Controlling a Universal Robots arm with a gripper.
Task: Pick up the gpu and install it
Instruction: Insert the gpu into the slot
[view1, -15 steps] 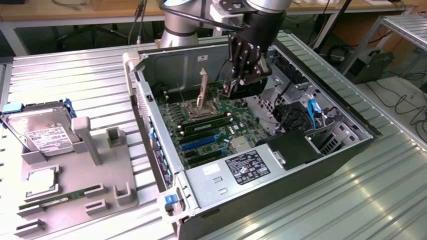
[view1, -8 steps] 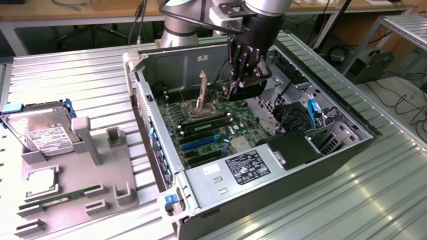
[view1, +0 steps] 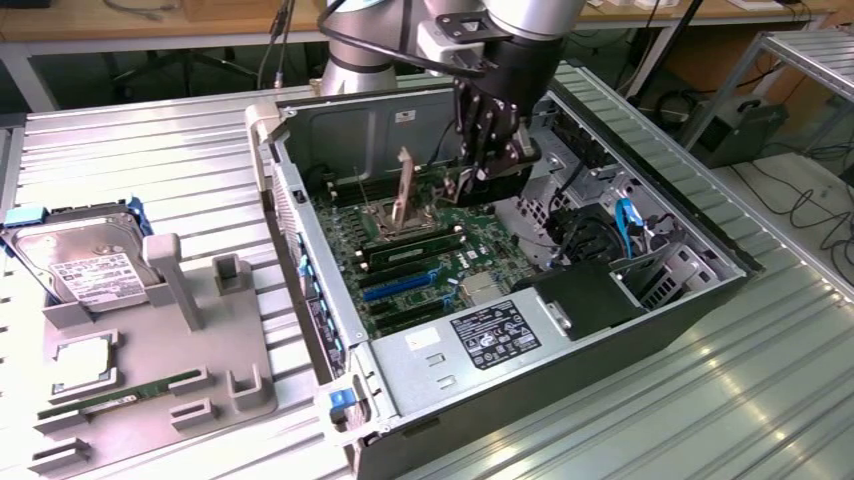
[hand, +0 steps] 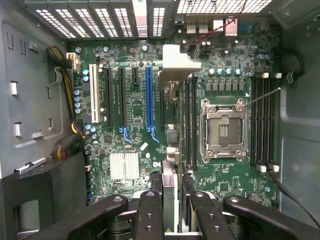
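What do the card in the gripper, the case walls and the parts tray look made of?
gpu: seen edge-on, dark circuit board with a pale metal-looking bracket, clamped in the gripper.
Computer case: likely sheet steel, dull grey, with punched vents.
Parts tray: probably moulded or printed plastic, matte grey.

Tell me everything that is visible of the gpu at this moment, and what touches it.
The gpu is a thin dark card, seen edge-on in the wrist view, with a pale metal bracket at its far end. The gripper is shut on it, with fingers on both flat faces. It stands on edge inside the open computer case, above the green motherboard and roughly parallel to the long slots. It cannot be told whether its lower edge touches a slot.
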